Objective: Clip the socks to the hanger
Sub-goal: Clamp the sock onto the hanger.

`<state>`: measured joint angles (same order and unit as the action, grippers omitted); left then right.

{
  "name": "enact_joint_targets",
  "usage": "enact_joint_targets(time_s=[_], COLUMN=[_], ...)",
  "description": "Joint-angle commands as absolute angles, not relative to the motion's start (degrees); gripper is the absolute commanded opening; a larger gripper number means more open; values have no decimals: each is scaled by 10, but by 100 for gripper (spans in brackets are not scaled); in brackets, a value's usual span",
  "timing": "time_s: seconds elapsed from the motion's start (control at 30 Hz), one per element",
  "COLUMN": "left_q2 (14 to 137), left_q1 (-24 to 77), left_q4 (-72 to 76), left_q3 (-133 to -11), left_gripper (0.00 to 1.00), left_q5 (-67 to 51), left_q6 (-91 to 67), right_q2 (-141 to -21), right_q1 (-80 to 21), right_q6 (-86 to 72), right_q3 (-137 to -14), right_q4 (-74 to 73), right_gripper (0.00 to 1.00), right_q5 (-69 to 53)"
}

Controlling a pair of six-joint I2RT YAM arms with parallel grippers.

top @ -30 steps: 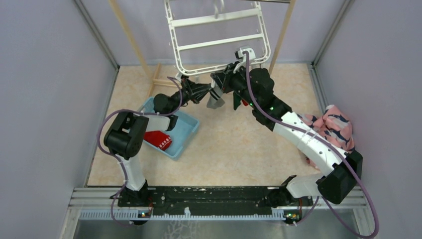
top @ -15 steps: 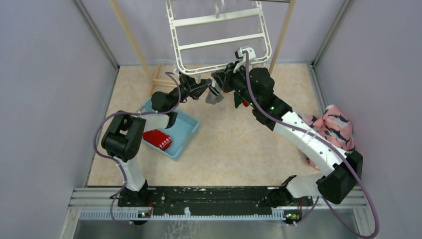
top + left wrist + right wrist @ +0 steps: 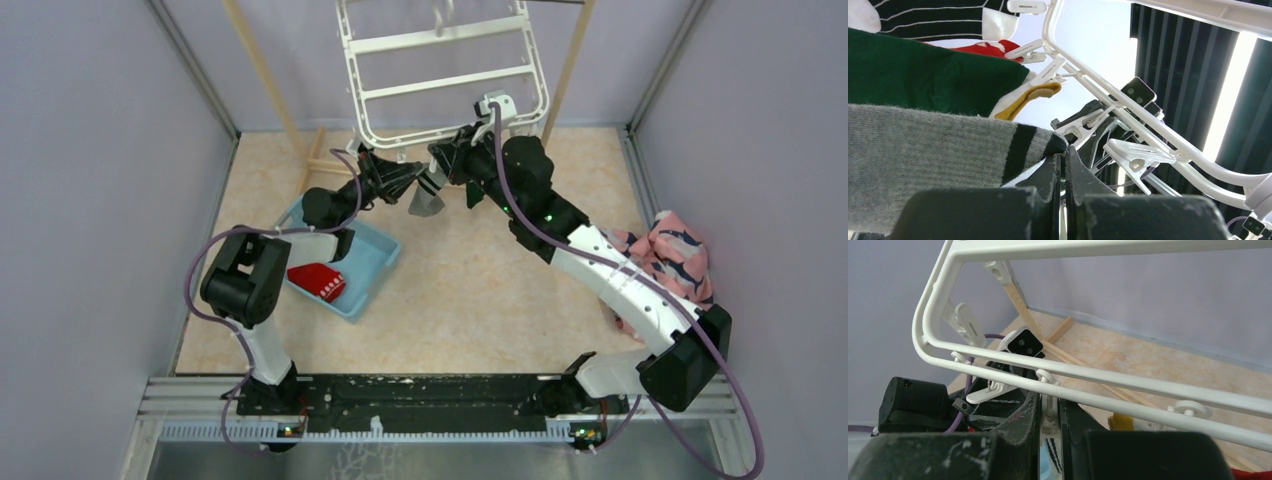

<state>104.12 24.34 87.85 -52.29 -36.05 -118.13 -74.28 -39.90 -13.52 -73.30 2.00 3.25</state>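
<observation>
Your left hand (image 3: 1062,167) is clamped shut on the striped cuff of the grey sock (image 3: 923,145). The rest of the sock trails back and down from the fingers, so its long axis points away from the hanger (image 3: 1098,248) with the cuff end leading.

Your right hand (image 3: 1049,421) looks pinched on a dangling clip (image 3: 1047,401) on the hanger's near rail. That wrist view is tight though, and I can't tell if the clip's mouth is actually spread.

From above, the two hands meet nose to nose just under that near edge, left one on the left, with the sock hanging between them. So it all comes down to the cuff going right and a bit up into that clip. The left hand carries it, the right just holds the target.

The dark green sock (image 3: 923,75) and red sock (image 3: 988,48) hang right beside it and look clipped already. I'd watch the free clip (image 3: 1138,155) near your left fingers, it could snag.
</observation>
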Motion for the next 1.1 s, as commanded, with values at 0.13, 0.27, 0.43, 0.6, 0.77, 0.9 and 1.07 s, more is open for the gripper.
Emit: enact_joint_targets(time_s=[0.13, 0.27, 0.43, 0.6, 0.77, 0.9, 1.07], left_q2=[1008, 1002, 998, 996, 1003, 1009, 1019], left_q1=[243, 243, 243, 242, 243, 243, 243], left_q4=[1027, 1027, 1027, 1027, 1027, 1027, 1027], left_q3=[-528, -532, -540, -536, -540, -555, -568], left_gripper=[0, 0, 0, 0, 0, 0, 0], left_q5=[-359, -360, -365, -363, -361, -360, -357], left_q6=[-1242, -1244, -1248, -1247, -1245, -1242, -1240], right_q2=[-733, -736, -736, -736, -734, -732, -732], right_q1=[-403, -403, -403, -403, -402, -403, -403], right_q6=[-124, -124, -124, -124, -134, -136, -136], right_q3=[-750, -749, -746, -745, -736, -731, -731], right_q4=[-33, -32, -32, -32, -25, -25, -24], right_gripper=[0, 0, 0, 0, 0, 0, 0], right_q5=[29, 31, 32, 29, 13, 7, 3])
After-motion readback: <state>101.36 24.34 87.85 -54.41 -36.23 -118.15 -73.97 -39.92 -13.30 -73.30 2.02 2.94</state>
